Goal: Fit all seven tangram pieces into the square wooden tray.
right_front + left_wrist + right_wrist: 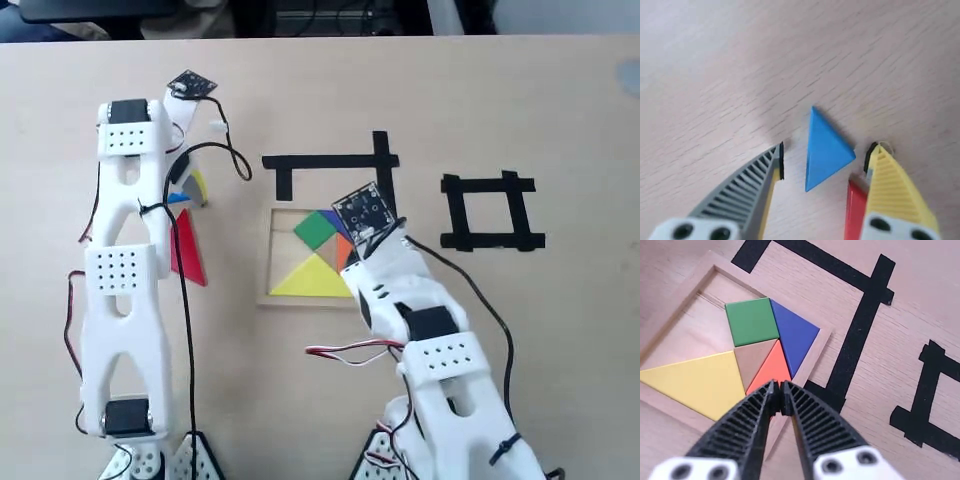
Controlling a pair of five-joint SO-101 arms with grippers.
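Two white robot arms work a pale wooden table (560,120) marked with two black tape outlines (490,210). The left arm (125,270) stretches along the left side, and the right arm (440,360) leans over the near right corner of the square wooden tray (283,240).

Five pieces lie in the tray: a large yellow triangle (695,382), a dark blue triangle (795,335), a green square (751,321), an orange triangle (771,367) and a small tan triangle (752,360). Its far left part is bare wood. A red triangle (188,250) waits on the table left of the tray.

The right fingers (760,410) are pressed together on nothing, their tips over the orange triangle at the tray's rim. The left fingers (885,180) stand wide apart, one on each side of the small light blue triangle (822,142), which lies flat on the table beyond the red one. Neither finger touches it.

The blue piece is thin and flat, so it may well skid or tip out when the fingers close on its slanted edges. The yellow finger sits just beside the red triangle and could shove it. The right arm, parked over the tray, could block a delivery or knock the orange piece loose.
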